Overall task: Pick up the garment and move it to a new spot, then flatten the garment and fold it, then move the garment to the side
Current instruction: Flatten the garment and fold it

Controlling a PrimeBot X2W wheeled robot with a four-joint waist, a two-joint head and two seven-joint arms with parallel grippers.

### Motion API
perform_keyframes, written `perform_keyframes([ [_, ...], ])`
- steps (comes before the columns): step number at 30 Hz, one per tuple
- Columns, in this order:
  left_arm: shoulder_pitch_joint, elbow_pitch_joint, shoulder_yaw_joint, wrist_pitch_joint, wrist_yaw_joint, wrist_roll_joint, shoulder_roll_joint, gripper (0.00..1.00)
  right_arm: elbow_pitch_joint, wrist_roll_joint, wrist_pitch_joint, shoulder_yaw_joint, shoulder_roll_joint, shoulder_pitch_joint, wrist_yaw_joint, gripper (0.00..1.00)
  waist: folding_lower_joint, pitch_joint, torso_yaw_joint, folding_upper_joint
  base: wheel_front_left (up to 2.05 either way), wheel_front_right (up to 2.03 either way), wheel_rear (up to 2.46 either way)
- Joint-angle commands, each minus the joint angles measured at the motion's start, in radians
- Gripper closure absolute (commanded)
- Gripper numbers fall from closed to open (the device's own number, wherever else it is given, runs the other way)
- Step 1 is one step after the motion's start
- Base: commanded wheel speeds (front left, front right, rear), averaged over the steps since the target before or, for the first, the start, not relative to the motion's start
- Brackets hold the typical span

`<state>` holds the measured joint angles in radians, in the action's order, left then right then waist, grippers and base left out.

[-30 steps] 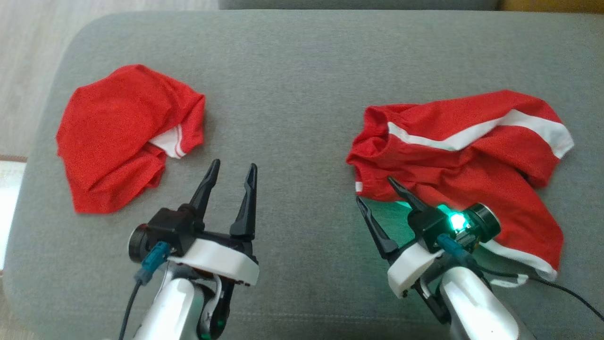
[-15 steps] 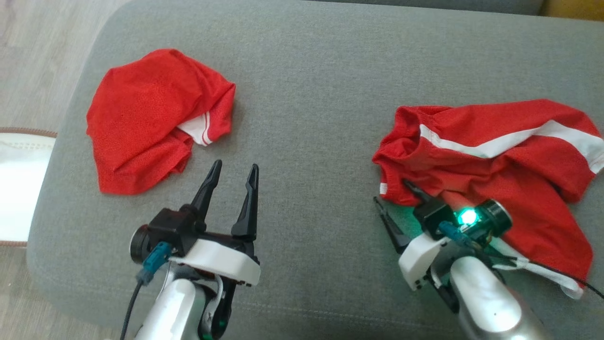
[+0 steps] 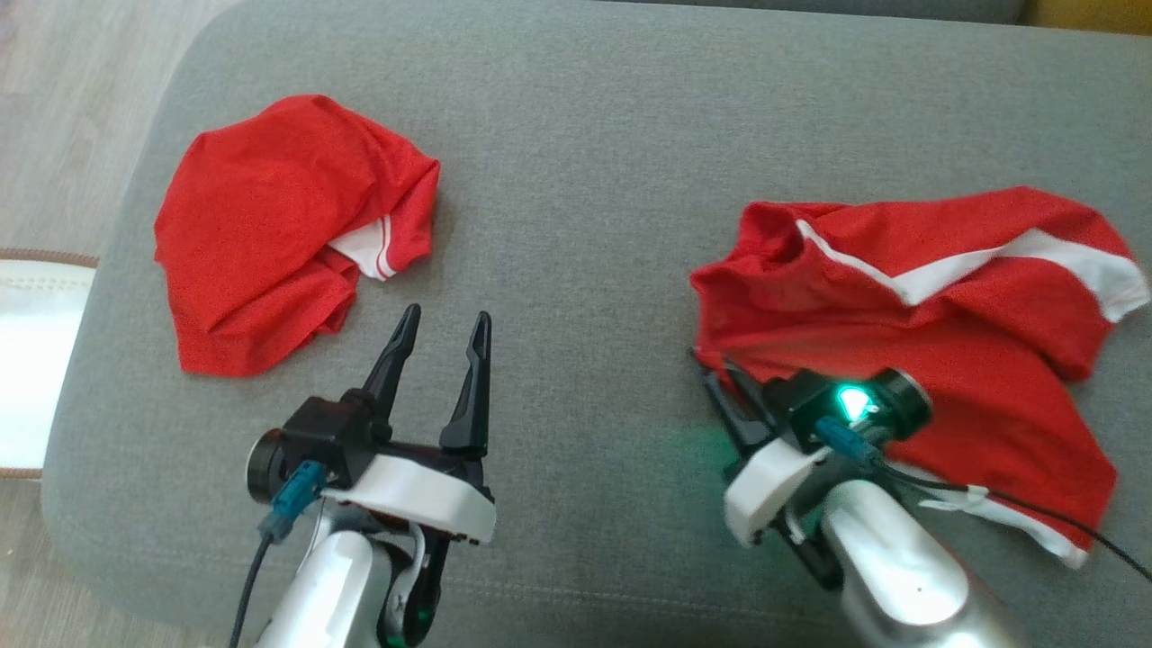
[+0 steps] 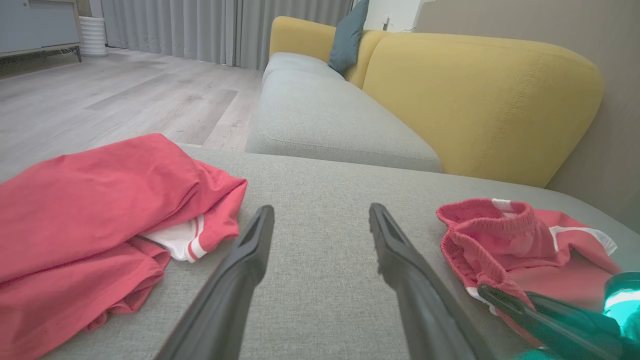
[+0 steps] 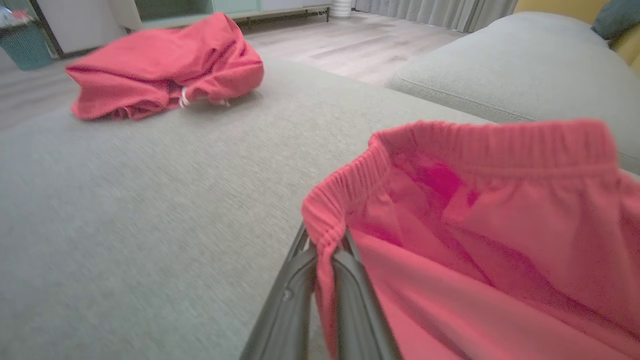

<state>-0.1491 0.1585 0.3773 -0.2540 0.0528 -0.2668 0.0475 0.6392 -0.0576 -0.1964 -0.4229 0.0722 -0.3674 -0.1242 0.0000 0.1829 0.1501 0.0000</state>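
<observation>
Red cloth sits pinched in the right tool: its two dark fingers are pressed together on the elastic waistband of the crumpled red mesh shorts with a white side stripe. The grip is at the corner of the waistband nearest the middle of the grey fabric sofa cushion. In the right wrist view the gathered edge stands up from between the fingers, so that corner seems raised a little. The bulk of the shorts lies rumpled on the cushion beyond and to the right of the tool. The left tool hovers above bare cushion with its fingers spread wide and nothing between them. It is between the shorts and a second red garment with a white striped cuff, which lies bunched well off to the left. As I judge it, only the grasp of the first step is made. The carry to a new spot, the flattening, the folding and the move to the side are all left to do.
</observation>
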Motion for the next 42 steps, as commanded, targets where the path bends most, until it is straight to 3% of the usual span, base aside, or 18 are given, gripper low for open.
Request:
perform_keyframes([
  [1,-0.041,-0.034,-0.028,-0.008,0.002,-0.001,0.003,0.00,-0.056,0.064,-0.012,-0.061,-0.020,-0.034,-0.007,1.00,0.0000,-0.002,-0.005,0.0000,0.00,0.00,0.00],
  [4,-0.040,-0.036,-0.026,-0.008,0.003,-0.002,0.003,0.00,-0.109,0.136,0.001,-0.105,-0.015,-0.048,-0.007,1.00,0.0000,-0.001,-0.010,0.0000,0.00,0.00,0.00],
  [10,-0.048,-0.040,-0.018,-0.008,0.000,-0.003,0.003,0.00,-0.164,0.233,0.072,-0.084,0.047,-0.100,-0.007,1.00,0.0000,0.016,0.001,0.0000,0.00,0.00,0.00],
  [19,-0.067,-0.042,-0.009,-0.008,-0.002,-0.009,0.003,0.00,-0.029,0.339,0.151,-0.119,0.143,-0.219,-0.007,1.00,0.0000,0.053,0.020,0.0000,0.00,0.00,0.00],
  [20,-0.069,-0.042,-0.009,-0.008,-0.001,-0.009,0.003,0.00,-0.009,0.337,0.149,-0.125,0.149,-0.231,-0.007,0.88,0.0000,0.057,0.019,0.0000,0.00,0.00,0.00],
  [21,-0.071,-0.041,-0.010,-0.008,0.000,-0.009,0.003,0.00,0.010,0.329,0.144,-0.132,0.154,-0.242,-0.007,0.12,0.0000,0.060,0.016,0.0000,0.00,0.00,0.00],
  [22,-0.071,-0.039,-0.012,-0.008,0.000,-0.009,0.003,0.00,0.028,0.326,0.141,-0.138,0.151,-0.249,-0.007,0.00,0.0000,0.063,0.012,0.0000,0.00,0.00,0.00],
  [27,-0.074,-0.034,-0.027,-0.008,-0.003,0.003,0.003,0.00,0.087,0.274,0.078,-0.128,0.120,-0.261,-0.007,0.00,0.0000,0.066,-0.026,0.0000,0.00,0.00,0.00],
  [32,-0.078,-0.032,-0.049,-0.008,-0.012,0.022,0.003,0.00,0.092,0.201,-0.006,-0.027,0.064,-0.219,-0.007,0.00,0.0000,0.051,-0.083,0.0000,0.00,0.00,0.00],
  [42,-0.074,-0.031,-0.107,-0.008,-0.033,0.055,0.003,0.00,-0.123,0.098,-0.048,0.167,0.001,-0.035,-0.007,0.00,0.0000,0.007,-0.211,0.0000,0.00,0.00,0.00],
])
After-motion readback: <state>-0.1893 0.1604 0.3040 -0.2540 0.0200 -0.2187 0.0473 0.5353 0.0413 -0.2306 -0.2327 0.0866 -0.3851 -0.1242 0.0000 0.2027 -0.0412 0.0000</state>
